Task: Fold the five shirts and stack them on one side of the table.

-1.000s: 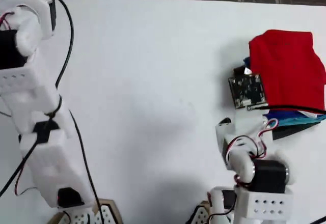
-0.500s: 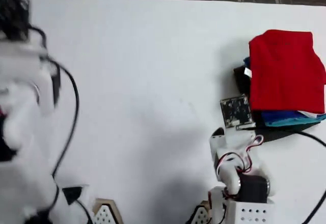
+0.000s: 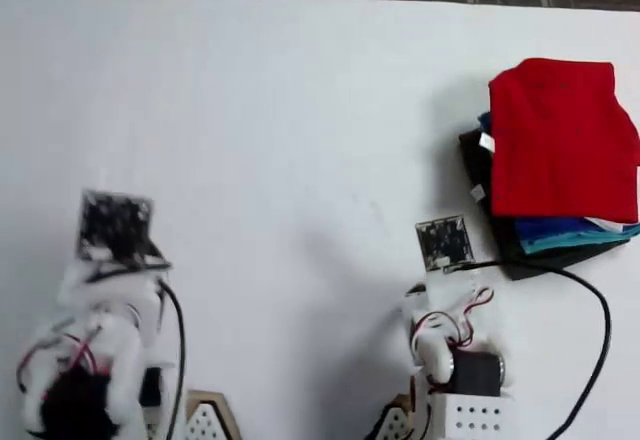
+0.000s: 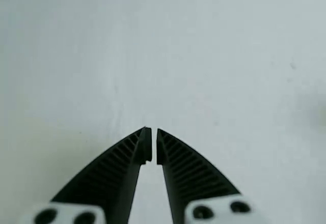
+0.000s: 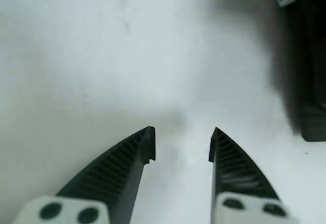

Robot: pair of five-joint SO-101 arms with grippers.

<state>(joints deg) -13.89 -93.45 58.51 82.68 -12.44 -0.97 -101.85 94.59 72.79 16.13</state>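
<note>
Red shirt tops the stack, hiding most layers beneath. Right end effector is parted and empty just beside the stack. Left end effector is pinched narrow, well apart from it.

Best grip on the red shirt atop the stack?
Probably the red shirt by its inboard edge, coming across the bare table: it lies flat, and there it steps back from the black shirt below. The open right gripper is that side.
</note>
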